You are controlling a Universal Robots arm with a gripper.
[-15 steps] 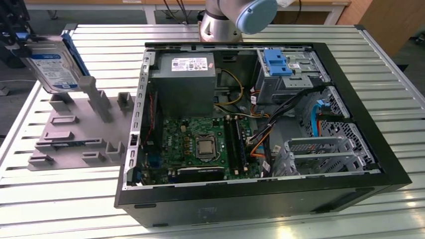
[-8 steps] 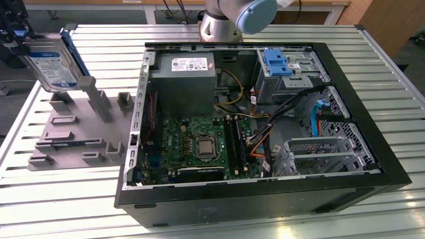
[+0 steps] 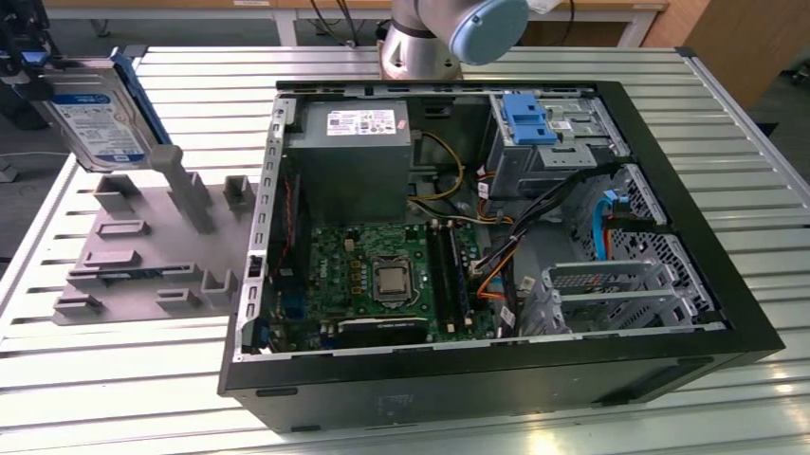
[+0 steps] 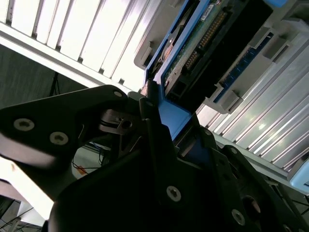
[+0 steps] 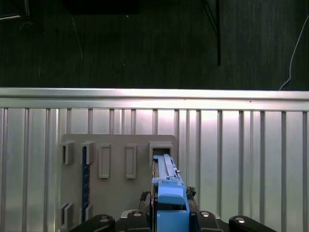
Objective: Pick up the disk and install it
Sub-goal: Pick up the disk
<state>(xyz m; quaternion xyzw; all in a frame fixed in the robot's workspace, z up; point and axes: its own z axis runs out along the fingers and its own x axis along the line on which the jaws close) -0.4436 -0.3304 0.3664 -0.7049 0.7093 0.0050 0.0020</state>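
The disk (image 3: pixel 95 109), silver with a white-and-blue label and blue side rails, stands upright at the exterior view's far left. My gripper (image 3: pixel 28 59) is shut on its upper end. Its lower end is at the tall posts of the grey holder (image 3: pixel 139 246); whether it still rests in a slot I cannot tell. In the first wrist view the disk (image 5: pixel 166 181) shows edge-on between my gripper's (image 5: pixel 169 220) fingers, above a slot of the holder (image 5: pixel 116 193). The second wrist view shows the disk's circuit-board side (image 4: pixel 203 43) and a blue rail clamped in my gripper (image 4: pixel 164 113).
The open computer case (image 3: pixel 708 313) lies to the exterior view's right of the holder. Inside are a grey power supply (image 3: pixel 355 142), a motherboard (image 3: pixel 379 275), cables, and a drive bay with a blue latch (image 3: pixel 529 118). The arm's base (image 3: pixel 437 38) stands behind the case.
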